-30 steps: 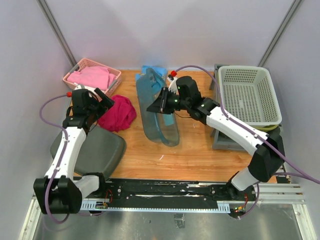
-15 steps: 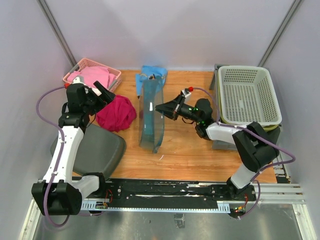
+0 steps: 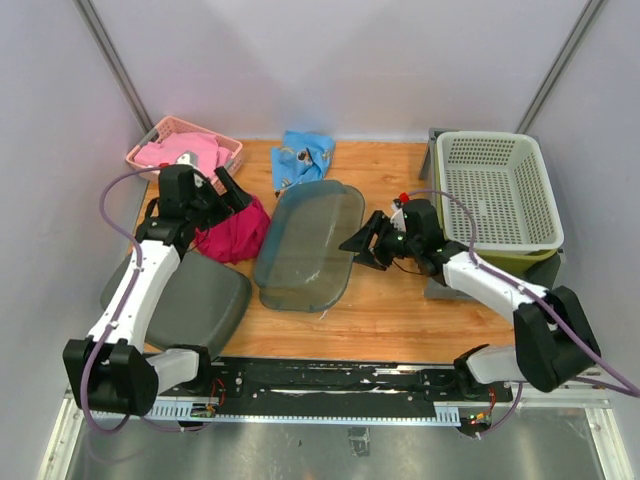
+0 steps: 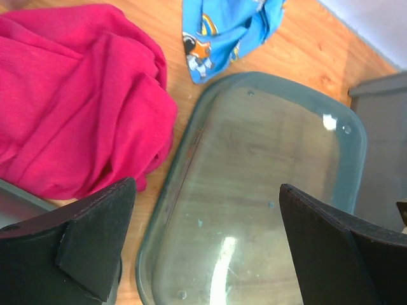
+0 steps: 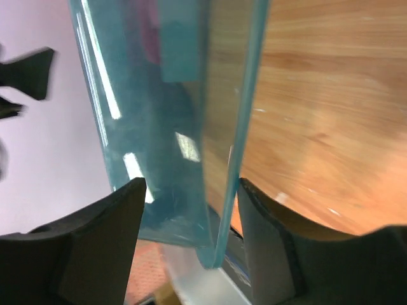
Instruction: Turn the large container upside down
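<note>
A grey crate stands at the right under a stack, with only its edges showing; it also appears at the right edge of the left wrist view (image 4: 381, 108). The large container, a clear teal-tinted tub (image 3: 308, 245), is tipping over toward bottom-up on the wood in the middle. My right gripper (image 3: 362, 243) is open just right of the tub's edge. In the right wrist view the tub's wall (image 5: 165, 127) runs between the spread fingers of the right gripper (image 5: 191, 222). My left gripper (image 3: 228, 190) hangs wide open above the tub's left rim (image 4: 267, 190) and holds nothing (image 4: 203, 241).
A white mesh basket (image 3: 548, 200) sits in an olive bin (image 3: 520, 257) on the crate. A crimson cloth (image 3: 232, 232) lies left of the tub and a blue printed cloth (image 3: 302, 155) behind it. A pink basket (image 3: 160, 135) holds pink cloth at the back left. A dark grey tray (image 3: 190, 300) lies front left.
The clear tub, held on its side by the right gripper before, is now tipping over toward bottom-up. The right gripper has opened and drawn back to the right. The left gripper shifted slightly right.
</note>
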You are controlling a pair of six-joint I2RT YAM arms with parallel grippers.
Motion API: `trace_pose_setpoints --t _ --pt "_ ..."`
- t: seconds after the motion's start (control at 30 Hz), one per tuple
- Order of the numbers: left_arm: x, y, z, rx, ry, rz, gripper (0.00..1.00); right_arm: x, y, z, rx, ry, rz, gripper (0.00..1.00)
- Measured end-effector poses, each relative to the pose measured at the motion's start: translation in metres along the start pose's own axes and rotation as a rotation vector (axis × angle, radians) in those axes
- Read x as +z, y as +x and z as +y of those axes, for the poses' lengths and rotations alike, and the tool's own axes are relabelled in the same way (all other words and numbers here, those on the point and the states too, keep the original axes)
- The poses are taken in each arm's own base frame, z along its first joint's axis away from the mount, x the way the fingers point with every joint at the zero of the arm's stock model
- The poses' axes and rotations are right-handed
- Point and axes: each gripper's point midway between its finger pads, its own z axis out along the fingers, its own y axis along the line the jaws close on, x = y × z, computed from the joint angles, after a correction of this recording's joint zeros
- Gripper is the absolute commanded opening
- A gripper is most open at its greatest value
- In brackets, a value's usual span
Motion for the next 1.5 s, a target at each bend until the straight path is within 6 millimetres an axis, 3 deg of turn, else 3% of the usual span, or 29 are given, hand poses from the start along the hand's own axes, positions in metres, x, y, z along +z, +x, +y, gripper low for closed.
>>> trace_pose_setpoints --t 0.1,0.3,0.47,0.53,0.8,0.93,1.07,1.17,1.3,1.5 --pt "0.008 0.013 -0.008 0.028 0.021 0.043 0.99 -0.015 -0.001 -0.021 -0.069 0.159 -0.025 0.66" --pt "0.027 0.042 -0.018 0.063 0.056 0.139 0.99 -0.04 -0.008 -0.035 -0.207 0.325 -0.052 0.65" --pt "0.033 0.055 -0.022 0.081 0.073 0.181 0.99 -0.054 0.005 -0.058 -0.29 0.431 -0.002 0.65" --pt "0.033 0.057 -0.025 0.087 0.08 0.187 0.99 -0.057 0.019 -0.061 -0.375 0.455 0.042 0.66" --pt "0.023 0.055 -0.025 0.097 0.072 0.176 0.99 -0.054 0.099 -0.056 -0.826 0.438 0.246 0.69" --pt "0.012 0.043 -0.027 0.092 0.058 0.127 0.99 -0.045 0.107 -0.067 -0.937 0.479 0.274 0.7" --pt "0.001 0.025 -0.031 0.072 0.042 0.064 0.99 -0.018 0.112 -0.086 -0.993 0.537 0.305 0.7" --pt "-0.006 0.016 -0.035 0.057 0.041 0.03 0.99 0.001 0.109 -0.094 -1.012 0.577 0.303 0.71" --pt "-0.009 0.012 -0.036 0.046 0.033 0.017 0.99 0.028 0.089 -0.086 -1.023 0.607 0.238 0.71" --pt "-0.011 0.014 -0.031 0.042 0.01 0.023 0.99 0.058 0.036 -0.078 -1.007 0.564 0.179 0.7"
